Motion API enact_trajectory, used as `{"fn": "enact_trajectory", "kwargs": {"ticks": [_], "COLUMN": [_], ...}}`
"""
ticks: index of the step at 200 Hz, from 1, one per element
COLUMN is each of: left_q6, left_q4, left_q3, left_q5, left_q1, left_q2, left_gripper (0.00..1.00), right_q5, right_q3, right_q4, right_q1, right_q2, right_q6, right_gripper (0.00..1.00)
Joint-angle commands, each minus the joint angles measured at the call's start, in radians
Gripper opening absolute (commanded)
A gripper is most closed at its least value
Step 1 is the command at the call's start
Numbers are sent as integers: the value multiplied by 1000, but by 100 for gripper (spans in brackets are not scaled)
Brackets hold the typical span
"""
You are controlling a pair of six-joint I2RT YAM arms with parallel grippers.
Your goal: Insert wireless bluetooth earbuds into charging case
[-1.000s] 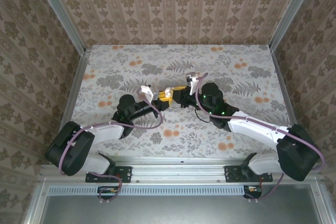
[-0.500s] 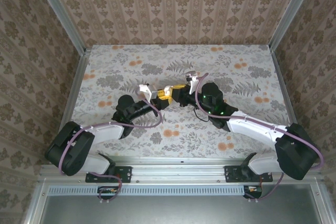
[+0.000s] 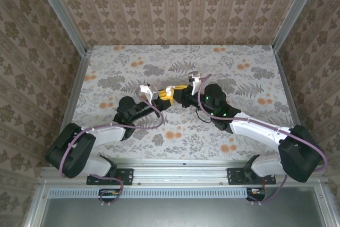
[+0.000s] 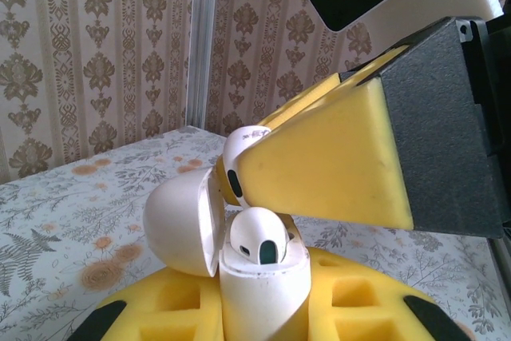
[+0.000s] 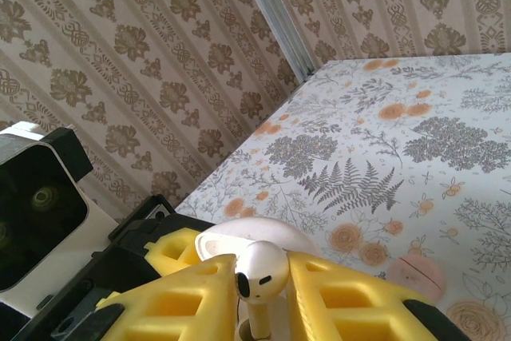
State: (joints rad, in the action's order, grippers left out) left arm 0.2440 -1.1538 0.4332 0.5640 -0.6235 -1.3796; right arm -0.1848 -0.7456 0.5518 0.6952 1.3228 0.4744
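Note:
The white charging case stands upright between the yellow foam fingers of my left gripper, which is shut on it, lid swung open to the left. One earbud sits in the case. My right gripper is shut on the other earbud, stem pointing down at the case opening, with the lid just behind. From the left wrist that earbud shows at the tip of a right finger just above the case. From above, the left gripper and right gripper meet mid-table.
A salmon-pink round disc lies on the floral table to the right of my right fingers. The left wrist camera housing is close on the left. Patterned walls and metal rails enclose the table.
Both grippers have stayed almost in place. The case stays in the left gripper and the earbud in the right.

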Motion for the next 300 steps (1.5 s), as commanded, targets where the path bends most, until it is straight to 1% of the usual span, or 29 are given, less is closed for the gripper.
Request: {"fn": "enact_trajectory", "kwargs": {"ticks": [1,25,64,99,152,273,300], "left_q6": [10,2,-12,-15,-23,-40,-60], "left_q4": [-66,-54,-32,-28,-20,-14,21], "left_q3": [33,34,33,33,36,38,24], "left_q5": [-6,-6,-1,3,4,28,-10], "left_q1": [-7,-7,-7,-7,-7,-7,-5], "left_q2": [25,36,51,52,52,57,77], "left_gripper": [9,9,9,9,9,9,9], "right_q5": [-22,-24,-17,-12,-13,-18,-4], "right_q3": [9,8,7,5,4,-24,-41], "right_q4": [-29,-30,-35,-45,-49,-144,-218], "right_q1": [11,10,10,10,10,6,-8], "right_q2": [-23,-27,-39,-57,-97,-145,-145], "right_q6": [-12,-11,-11,-10,-10,21,39], "right_gripper": [24,27,35,36,42,42,42]}}
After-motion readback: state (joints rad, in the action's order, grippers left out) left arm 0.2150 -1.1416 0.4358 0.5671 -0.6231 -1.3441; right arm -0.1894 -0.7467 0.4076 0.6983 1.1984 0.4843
